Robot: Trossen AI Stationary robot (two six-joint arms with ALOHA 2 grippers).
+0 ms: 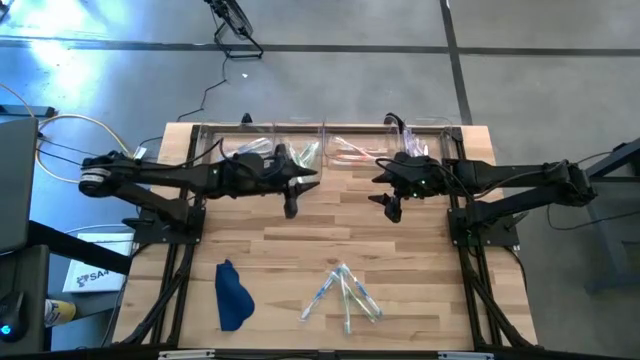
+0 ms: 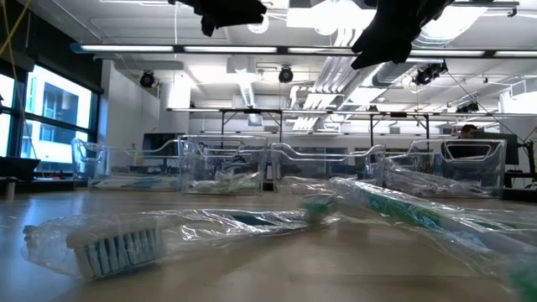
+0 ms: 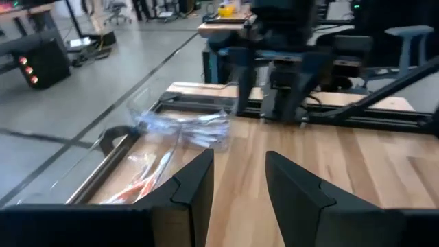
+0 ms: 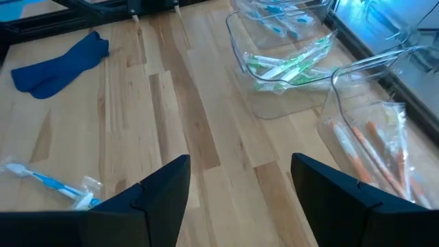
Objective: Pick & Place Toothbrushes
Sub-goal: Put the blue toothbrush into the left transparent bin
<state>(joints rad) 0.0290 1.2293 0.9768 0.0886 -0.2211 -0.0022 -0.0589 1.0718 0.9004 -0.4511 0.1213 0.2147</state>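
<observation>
Pale wooden planks make up the table, their grain running from one arm's side to the other, with grey floor around it. Clear plastic bins with thin glossy walls and rounded corners line the table's far edge. Wrapped toothbrushes lie inside them: green-handled ones in one bin, orange-pink ones in the next, and blue ones in another.

A loose cluster of toothbrushes sits well in front of the bins, near the table's front edge. They are slim sticks in crinkled, shiny wrappers, fanned out with their long axes running roughly from front edge toward the bins, crossing one another at slight angles. In the low view a blue-bristled head lies closest, bristles down. A dark blue cloth, soft and crumpled, lies beside the cluster on the left arm's side.

Both grippers hover just in front of the bins, well apart from the cluster. The left gripper holds nothing, its flat dark fingers parted narrowly. The right gripper is spread wide and empty.
</observation>
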